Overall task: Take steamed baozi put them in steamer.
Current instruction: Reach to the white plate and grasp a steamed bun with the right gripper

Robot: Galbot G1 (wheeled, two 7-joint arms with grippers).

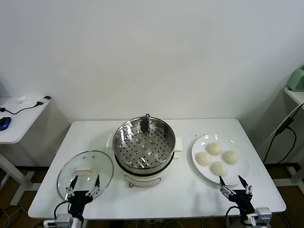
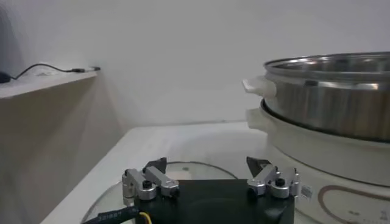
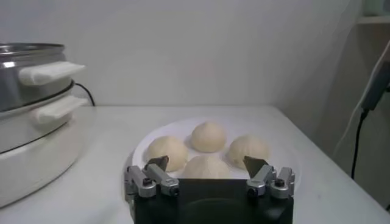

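From the head view, your right hand (image 1: 235, 185) sits fingers apart, holding nothing, with the four baozi (image 1: 218, 156) on the plate (image 1: 197, 164) just ahead; the steamer (image 1: 144, 145) lies off toward your left hand (image 1: 84, 185), which idles spread by the glass lid (image 1: 84, 172).

Right wrist view: the nearest bun (image 3: 206, 167) looks dead ahead between the fingers, probably not touching.

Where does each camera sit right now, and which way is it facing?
Head: above, looking down at table, steamer, lid, baozi; both grippers at near edge.
Left wrist: low over lid; open left gripper, steamer.
Right wrist: low, faces baozi on plate; open right gripper.
Shared: steamer.
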